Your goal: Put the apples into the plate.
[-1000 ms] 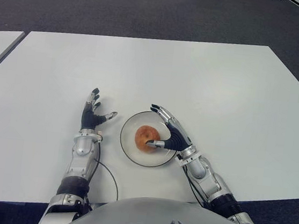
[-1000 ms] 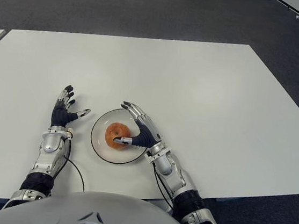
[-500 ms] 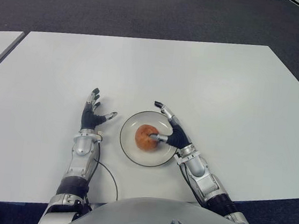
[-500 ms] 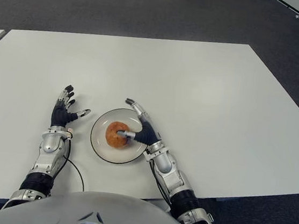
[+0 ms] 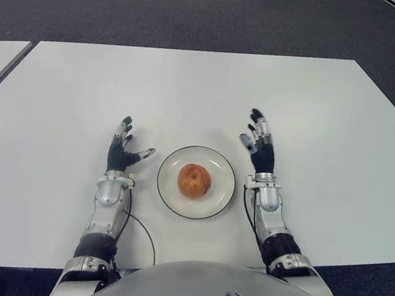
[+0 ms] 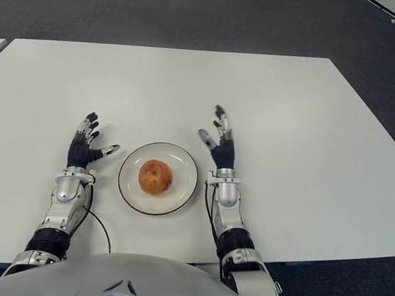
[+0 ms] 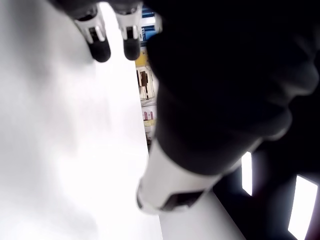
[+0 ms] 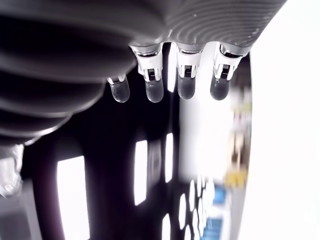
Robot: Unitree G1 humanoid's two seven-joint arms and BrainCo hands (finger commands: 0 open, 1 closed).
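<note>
Right hand (image 5: 259, 149) withdrawn, reddish-orange apple (image 5: 194, 181) on plate (image 5: 220, 168)

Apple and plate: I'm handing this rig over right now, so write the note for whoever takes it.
Left hand: open, holds nothing, left of the plate.
Right hand: open, holds nothing, right of the plate, clear of it.
Apple: sits in the middle of the plate on the white table.
Done: the one apple in view is in the plate.
Left: nothing visible; no other apple shows on the table.
</note>
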